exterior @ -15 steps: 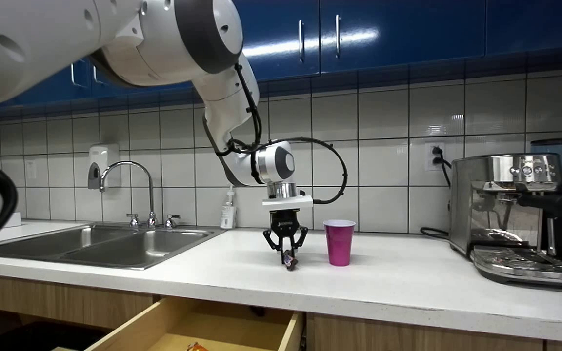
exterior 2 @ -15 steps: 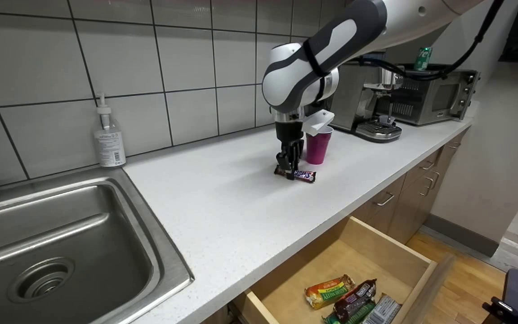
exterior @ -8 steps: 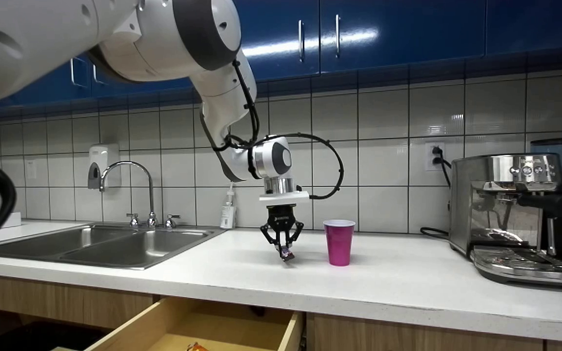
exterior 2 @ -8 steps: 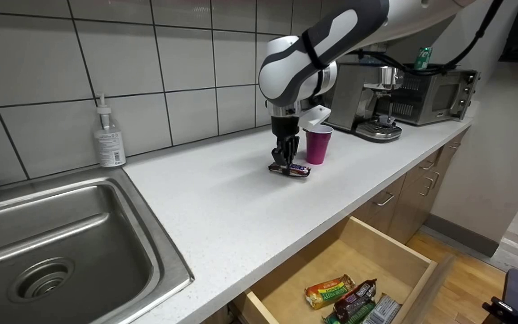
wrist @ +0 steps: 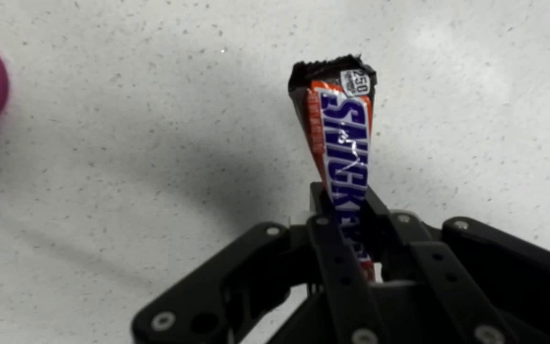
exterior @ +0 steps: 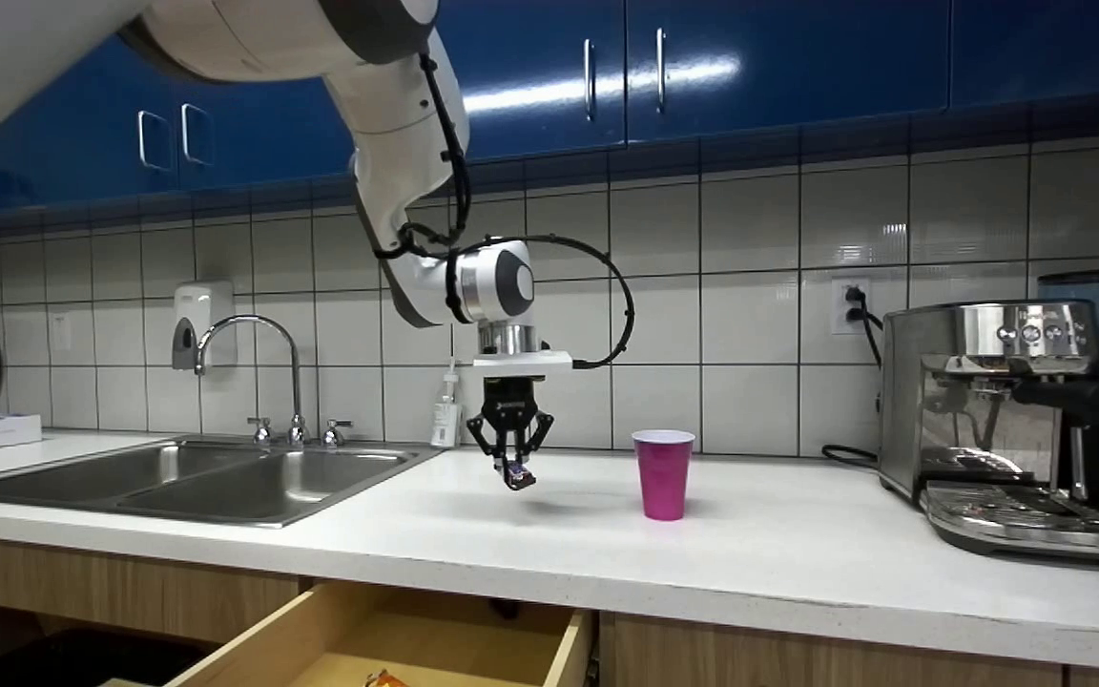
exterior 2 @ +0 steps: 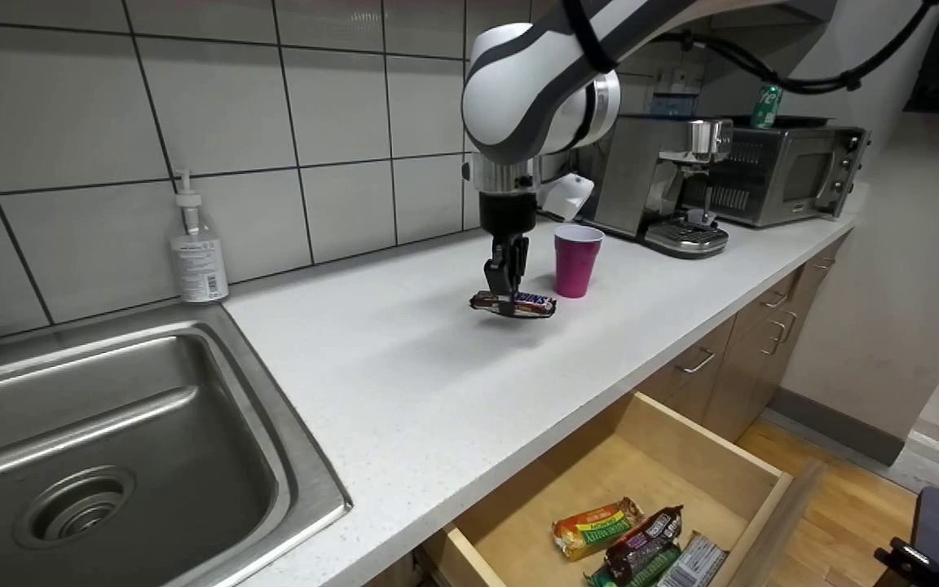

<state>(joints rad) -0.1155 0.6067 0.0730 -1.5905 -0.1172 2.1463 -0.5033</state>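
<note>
My gripper is clamped on the SNICKERS bar, fingers pinching it abt mid-length. Bar's just clear of the white counter, shadow below it. In wrist view I get SNICK easily, purple on white; last letters are dim btwn the fingers. "250" on a white tag nr the crimped end; red side strip's txt is too small. Magenta cup stands upright nearby, apart from the bar.

In an exterior view I see the open drawer w/ an orange wrapper, green band looks like NATURE VALLEY. Next to it a dk brown wrapper, lettering illegible, partly over a green wrapper, & a silver wrapper w/ barcode. Green can sits on the countertop oven, white letters partly readable. Pump bottle by the sink: barcode, fine print too small.
</note>
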